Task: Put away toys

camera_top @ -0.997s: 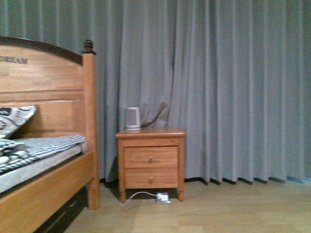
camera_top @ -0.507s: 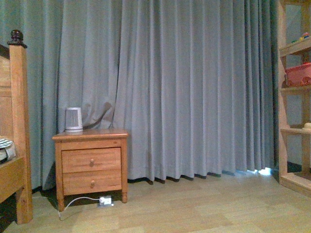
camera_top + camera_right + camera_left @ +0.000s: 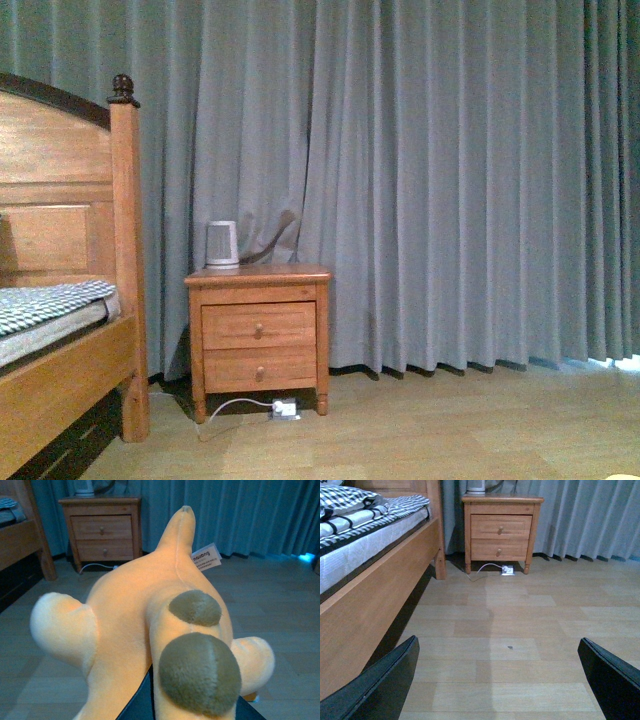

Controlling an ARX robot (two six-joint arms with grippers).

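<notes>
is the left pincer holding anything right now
No, the left pincer is open, its two dark fingers wide apart with only bare light wooden plank floor between them.

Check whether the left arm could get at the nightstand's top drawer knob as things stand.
Probably not. The left pincer hangs open with nothing in its way, but a long stretch of bare floor lies between it and the nightstand; the base would likely need to drive closer.
</notes>
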